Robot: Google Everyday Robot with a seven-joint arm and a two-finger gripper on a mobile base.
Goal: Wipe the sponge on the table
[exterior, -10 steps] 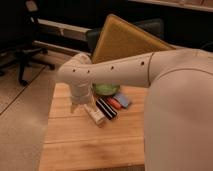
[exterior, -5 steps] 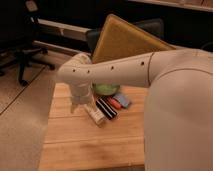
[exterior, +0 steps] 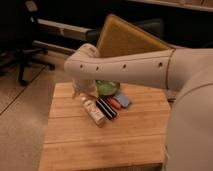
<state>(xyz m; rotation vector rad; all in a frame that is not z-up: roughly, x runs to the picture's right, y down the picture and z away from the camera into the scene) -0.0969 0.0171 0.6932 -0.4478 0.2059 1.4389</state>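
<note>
While the white arm [exterior: 130,65] reaches in from the right, the tool [exterior: 82,91] hangs from its turned-down wrist over the back left part of the tabletop [exterior: 115,142], just left of a green bowl [exterior: 107,87]. From where I stand its two fingers look parted, with a clear plastic cup between them. I cannot make out any contact with the bowl. The tips hang well above the upper end of a pale bottle [exterior: 93,112] that lies on the wood.

The forearm runs almost level across the scene, over the bowl, to a rounded joint at its left end. There the arm bends sharply downward toward the planks. The robot's bulky body fills the right side and hides the tabletop's near right corner.

The sponge [exterior: 123,99] lies flat on the tabletop, just right of the bowl's near side and beneath the forearm, apart from the tool. A small orange-red object [exterior: 114,103] sits just beside it on the left. Next come a dark striped object [exterior: 106,108] and then the bottle, all slanting in a loose row.

Open planks run from that row to the near edge and to the left edge, beyond which lies the floor [exterior: 20,115]. A yellow-tan panel [exterior: 125,35] stands tilted behind the far edge, and an office chair [exterior: 25,50] stands well apart at the back left.
</note>
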